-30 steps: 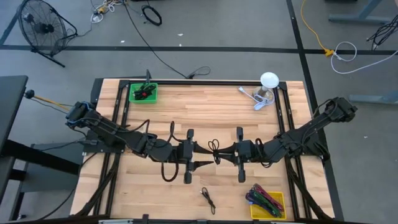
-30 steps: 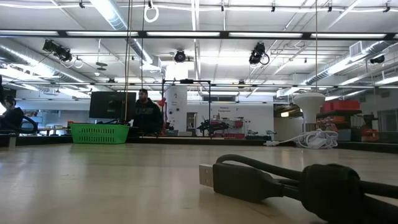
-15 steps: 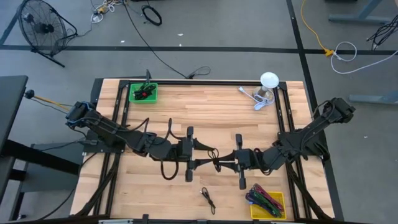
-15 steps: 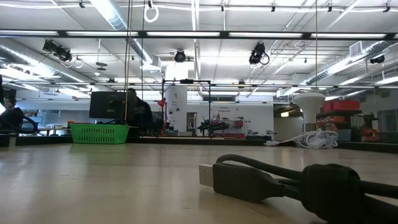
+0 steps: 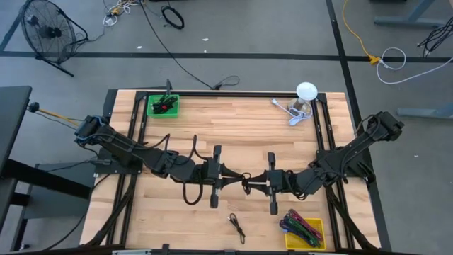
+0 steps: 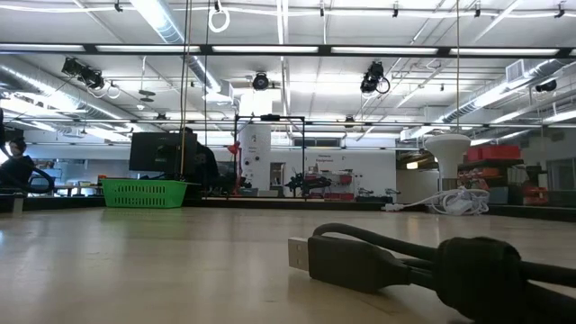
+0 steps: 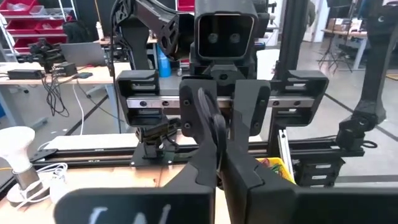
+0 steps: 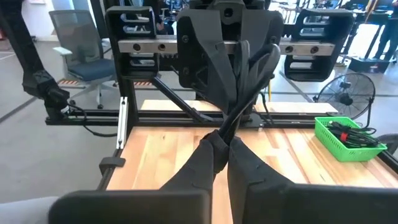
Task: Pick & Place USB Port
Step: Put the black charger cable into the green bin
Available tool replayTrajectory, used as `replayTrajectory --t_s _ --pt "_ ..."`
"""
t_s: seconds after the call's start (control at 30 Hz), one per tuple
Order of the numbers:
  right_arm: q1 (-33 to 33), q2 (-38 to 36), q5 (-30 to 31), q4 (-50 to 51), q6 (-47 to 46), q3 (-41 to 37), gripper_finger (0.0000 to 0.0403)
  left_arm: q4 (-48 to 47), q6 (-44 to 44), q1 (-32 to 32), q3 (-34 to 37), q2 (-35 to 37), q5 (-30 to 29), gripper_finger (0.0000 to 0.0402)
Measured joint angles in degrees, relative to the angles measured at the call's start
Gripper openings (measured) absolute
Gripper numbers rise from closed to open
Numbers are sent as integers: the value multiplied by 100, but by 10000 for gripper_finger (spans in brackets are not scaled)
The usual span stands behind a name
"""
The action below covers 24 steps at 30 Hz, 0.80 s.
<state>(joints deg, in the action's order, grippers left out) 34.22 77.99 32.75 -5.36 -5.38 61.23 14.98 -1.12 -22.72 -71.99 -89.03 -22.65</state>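
A black USB cable (image 5: 245,181) hangs bunched between my two grippers over the middle of the table. My left gripper (image 5: 236,176) comes from the table's left and is shut on it. My right gripper (image 5: 253,185) faces it from the right and is shut on the same cable. Each wrist view shows the other gripper close ahead, with cable strands (image 8: 252,65) running between them. A second black USB cable (image 5: 237,228) lies flat near the front edge, its metal plug (image 6: 300,254) close in the low view. My left gripper pinches a cable strand (image 7: 216,134) between its two fingers, coming level from the table's left. The strand curves on from the fingertips toward the other gripper. My right gripper pinches the cable (image 8: 233,121) between its two fingers, level, from the table's right. Looped strands run from its fingertips across to the left gripper.
A green basket (image 5: 163,105) with dark items stands at the far left. A white lamp-like object (image 5: 306,92) with a white cord sits far right. A yellow tray (image 5: 304,228) of coloured cables is at the near right. Black rails (image 5: 134,127) run along both sides.
My right gripper has carried the cable a little toward the table's near edge. My left gripper stood open around the cable and has now shut on it, taking hold.
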Motion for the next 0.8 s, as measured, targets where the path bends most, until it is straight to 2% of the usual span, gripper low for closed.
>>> replayTrajectory --t_s 0.27,0.4,0.57,0.8 --pt "-4 3 7 143 -99 0 119 -131 27 0 0 0 -243 8" --pt "-5 3 11 392 -142 0 156 -380 30 1 0 37 -439 7" --pt "10 3 -90 736 -321 0 176 -1162 28 -2 -2 253 -1081 7" --pt "0 -10 -37 1301 -660 0 165 -2269 -127 -39 -2 680 -1713 7"
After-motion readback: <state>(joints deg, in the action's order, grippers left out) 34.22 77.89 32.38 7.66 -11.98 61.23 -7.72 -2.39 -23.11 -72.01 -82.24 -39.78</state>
